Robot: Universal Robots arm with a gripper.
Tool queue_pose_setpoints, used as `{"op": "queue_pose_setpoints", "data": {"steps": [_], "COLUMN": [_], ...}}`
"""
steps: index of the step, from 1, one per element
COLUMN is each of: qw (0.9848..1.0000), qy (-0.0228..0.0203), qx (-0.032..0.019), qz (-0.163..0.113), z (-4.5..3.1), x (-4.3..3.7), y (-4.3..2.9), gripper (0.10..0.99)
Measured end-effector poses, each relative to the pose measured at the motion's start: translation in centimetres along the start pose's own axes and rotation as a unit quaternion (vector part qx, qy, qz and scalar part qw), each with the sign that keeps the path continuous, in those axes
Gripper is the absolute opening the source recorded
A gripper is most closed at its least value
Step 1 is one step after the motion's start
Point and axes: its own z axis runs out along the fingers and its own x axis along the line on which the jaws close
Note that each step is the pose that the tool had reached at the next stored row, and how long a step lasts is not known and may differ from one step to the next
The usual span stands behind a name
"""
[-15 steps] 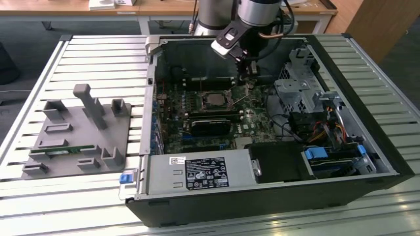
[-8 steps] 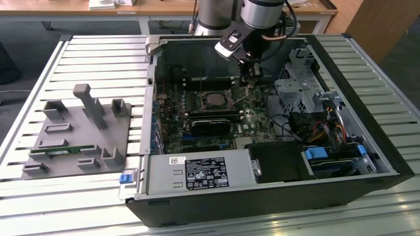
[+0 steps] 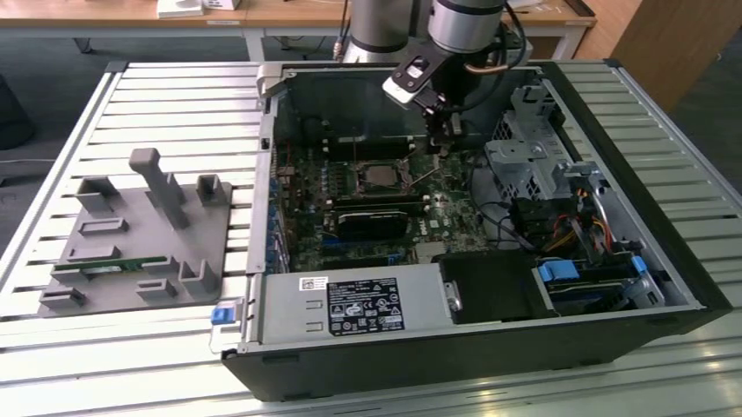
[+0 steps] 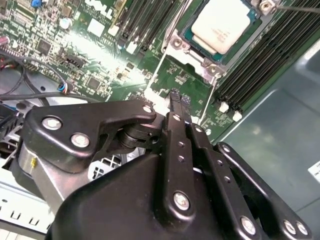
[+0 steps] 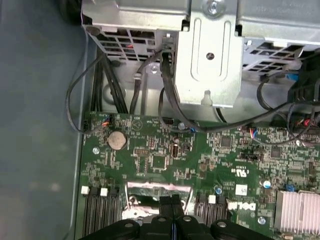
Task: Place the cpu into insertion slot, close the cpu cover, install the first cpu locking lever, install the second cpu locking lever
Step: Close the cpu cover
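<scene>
1. The pincer (image 4: 176, 97) has its two fingers pressed together with no gap between them. The tips sit right at the free edge of the cpu cover (image 5: 157, 187), but they do not pinch it.
2. The cover is swung open and tilted up off the socket. Green board shows through its window.
3. The cpu (image 4: 222, 25) lies flat in the insertion slot (image 4: 209, 63), its pale face uncovered.
4. A thin wire lever (image 4: 295, 7) slants just beside the slot's corner.
5. The arm reaches down into the open computer case (image 3: 464, 347) on the slatted table (image 3: 139, 87). A grey parts holder (image 3: 139, 234) sits well apart, to the exterior view's left.
</scene>
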Motion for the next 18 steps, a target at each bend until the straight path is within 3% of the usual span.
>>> {"op": "queue_pose_setpoints", "data": {"steps": [18], "qw": [1.0], "qy": [0.0], "qx": [0.0], "qz": [0.0], "z": [0.43], "x": [0.67], "y": [2.65], "gripper": [0.106]}}
